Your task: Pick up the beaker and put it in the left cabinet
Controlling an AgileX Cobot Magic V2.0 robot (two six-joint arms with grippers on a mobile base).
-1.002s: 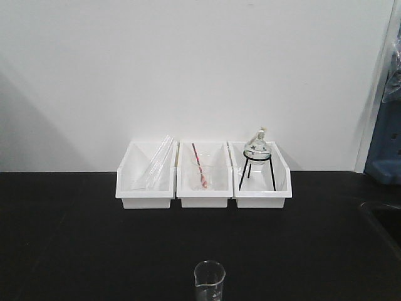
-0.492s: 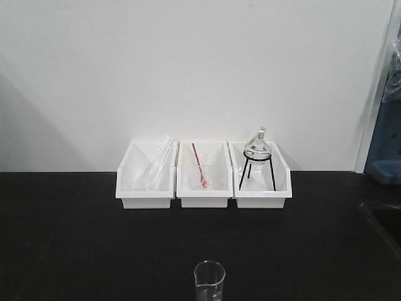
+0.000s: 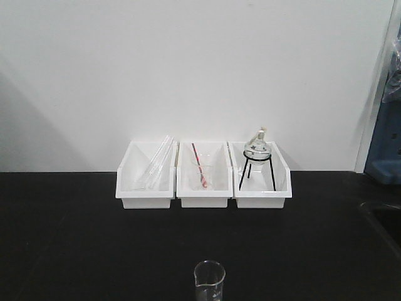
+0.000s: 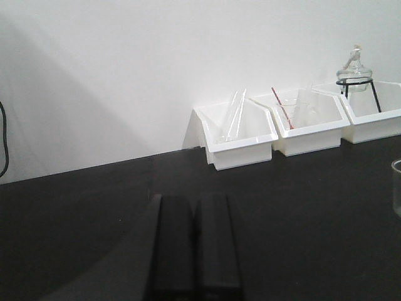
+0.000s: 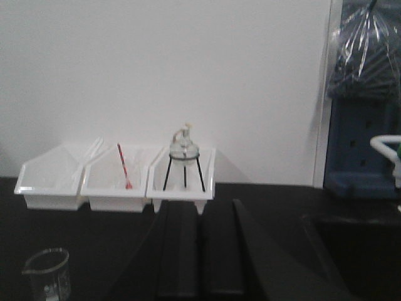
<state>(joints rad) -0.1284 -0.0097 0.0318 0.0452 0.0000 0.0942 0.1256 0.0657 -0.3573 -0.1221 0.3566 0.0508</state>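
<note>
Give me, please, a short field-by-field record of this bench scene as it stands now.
table: black
left bin: leaning glass tubes
middle bin: clear vessel with red rod
right bin: flask on black tripod
beaker: upright, alone on the table, in front of the middle bin
left gripper: shut, empty, apart from beaker
right gripper: shut, empty, apart from beaker
left cabinet: not in view

The beaker [image 3: 209, 279] being seen as clear, shiny glass, the three bins [image 3: 203, 201] being seen as smooth white plastic, the table [image 3: 75, 251] being seen as smooth black.
</note>
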